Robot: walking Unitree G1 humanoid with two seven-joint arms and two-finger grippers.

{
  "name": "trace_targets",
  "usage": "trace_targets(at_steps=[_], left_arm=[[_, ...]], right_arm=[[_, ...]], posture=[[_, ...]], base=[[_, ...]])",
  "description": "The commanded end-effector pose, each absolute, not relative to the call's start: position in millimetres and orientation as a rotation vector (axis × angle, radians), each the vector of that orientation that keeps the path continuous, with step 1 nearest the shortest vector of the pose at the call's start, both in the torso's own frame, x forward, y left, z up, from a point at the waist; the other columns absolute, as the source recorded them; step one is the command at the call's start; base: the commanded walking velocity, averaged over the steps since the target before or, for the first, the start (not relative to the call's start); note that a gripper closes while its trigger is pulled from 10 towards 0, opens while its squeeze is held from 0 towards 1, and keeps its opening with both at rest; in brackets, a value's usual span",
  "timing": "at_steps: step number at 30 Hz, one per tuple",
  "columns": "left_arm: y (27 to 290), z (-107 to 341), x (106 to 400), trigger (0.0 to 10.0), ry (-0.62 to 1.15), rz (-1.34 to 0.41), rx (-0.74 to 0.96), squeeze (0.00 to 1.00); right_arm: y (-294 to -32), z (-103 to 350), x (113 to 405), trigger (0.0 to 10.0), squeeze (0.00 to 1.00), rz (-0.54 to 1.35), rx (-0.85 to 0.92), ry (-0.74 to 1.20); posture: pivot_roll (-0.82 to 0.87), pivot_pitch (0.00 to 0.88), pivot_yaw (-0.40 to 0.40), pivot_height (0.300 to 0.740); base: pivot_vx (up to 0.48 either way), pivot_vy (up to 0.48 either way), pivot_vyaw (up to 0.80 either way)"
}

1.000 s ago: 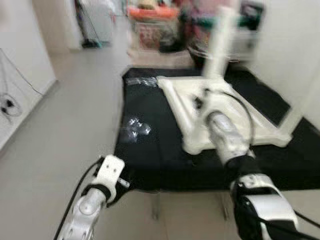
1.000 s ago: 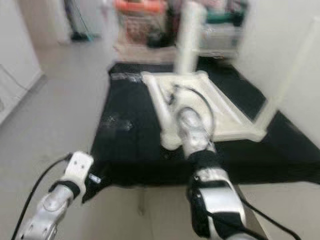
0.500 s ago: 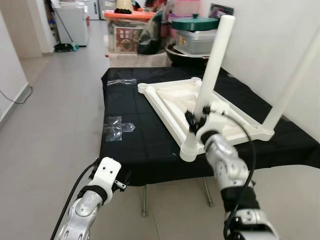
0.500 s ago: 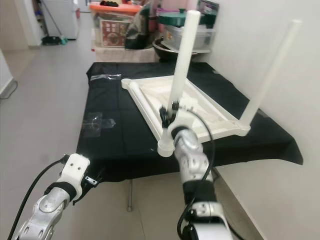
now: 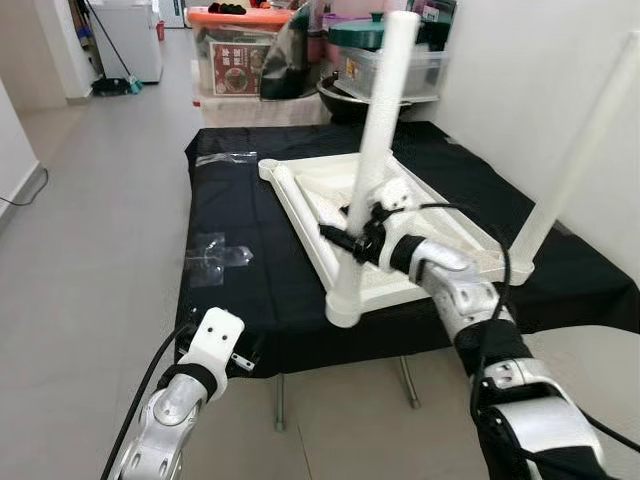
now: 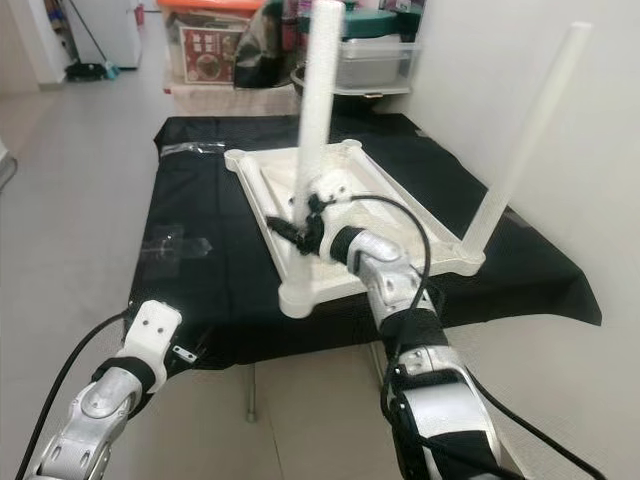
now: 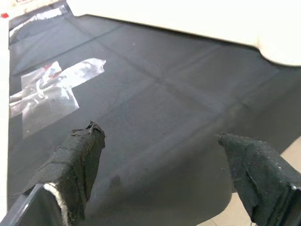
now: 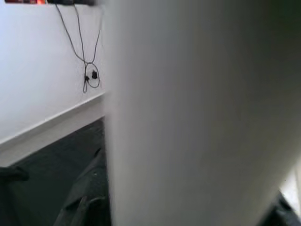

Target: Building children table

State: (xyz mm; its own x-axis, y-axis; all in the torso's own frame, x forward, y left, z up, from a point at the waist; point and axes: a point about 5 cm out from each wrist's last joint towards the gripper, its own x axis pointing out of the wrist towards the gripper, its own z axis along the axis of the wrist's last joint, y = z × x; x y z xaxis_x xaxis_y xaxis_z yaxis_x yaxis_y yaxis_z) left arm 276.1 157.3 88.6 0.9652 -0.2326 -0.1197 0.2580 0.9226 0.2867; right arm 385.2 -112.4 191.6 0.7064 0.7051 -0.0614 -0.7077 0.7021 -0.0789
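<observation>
A white children's table (image 5: 300,215) lies upside down on a table covered with black cloth (image 5: 250,300). One white leg (image 5: 385,100) stands at its near corner. My right gripper (image 5: 352,235) is shut on that leg, low down, just above the socket. The leg (image 8: 197,113) looms blurred and very close in the right wrist view. A second leg (image 5: 585,150) stands at the right corner. My left gripper (image 7: 160,136) hangs open with nothing between its fingers, just off the cloth's front edge, its wrist (image 5: 215,340) low at the left.
Strips of clear tape are stuck on the cloth left of the white table. Storage boxes and pots (image 5: 240,50) crowd the far end. A white wall (image 5: 520,80) runs along the right. Open grey floor (image 5: 80,230) stretches to the left.
The view has shifted and sharpened after blur. My right forearm now reaches the leg from the right rather than from below, still at its base. The left arm has barely moved.
</observation>
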Motion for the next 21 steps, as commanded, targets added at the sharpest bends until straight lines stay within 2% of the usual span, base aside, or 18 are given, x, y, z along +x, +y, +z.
trace_targets(at_steps=[1,2,6,8,9,11,12,13,14,21], left_arm=[[155,86,277,10.0,0.088,-0.257,0.298,0.00],[154,88,277,10.0,0.083,-0.257,0.296,0.00],[157,88,275,10.0,0.083,-0.249,0.296,0.00],[157,84,273,10.0,0.094,-0.253,0.302,0.00],[157,84,273,10.0,0.094,-0.253,0.302,0.00],[155,84,273,10.0,0.093,-0.258,0.300,0.00],[155,84,273,10.0,0.093,-0.258,0.300,0.00],[155,85,274,10.0,0.091,-0.259,0.299,0.00],[154,86,275,10.0,0.087,-0.259,0.297,0.00],[154,87,275,10.0,0.083,-0.258,0.295,0.00]], right_arm=[[-118,182,390,0.0,0.00,0.713,-0.123,0.085],[-124,182,394,0.0,0.00,0.656,-0.103,0.093],[-131,184,396,0.0,0.00,0.632,-0.078,0.084],[-143,183,400,0.0,0.00,0.460,-0.093,0.096],[-143,183,400,0.0,0.00,0.460,-0.093,0.096],[-173,173,403,0.0,0.00,0.017,-0.052,0.144],[-173,173,403,0.0,0.00,0.017,-0.052,0.144],[-183,168,401,0.0,0.00,-0.134,-0.030,0.166],[-181,161,397,0.0,0.00,-0.200,-0.015,0.179],[-168,149,389,0.0,0.00,-0.259,-0.020,0.182]], posture=[[0.14,0.000,-0.100,0.740],[0.14,0.000,-0.100,0.740],[0.13,0.000,-0.096,0.740],[0.13,0.000,-0.094,0.740],[0.13,0.000,-0.094,0.740],[0.12,0.000,-0.092,0.740],[0.12,0.000,-0.092,0.740],[0.12,0.000,-0.092,0.740],[0.13,0.000,-0.093,0.740],[0.13,0.000,-0.088,0.740]], base=[[0.000,0.000,0.00],[0.000,0.000,0.00],[0.000,0.000,0.00],[0.000,0.000,0.00],[0.000,0.000,0.00],[0.000,0.000,0.00],[0.000,0.000,0.00],[0.000,0.000,0.00],[0.000,0.000,0.00],[0.000,0.000,0.00]])
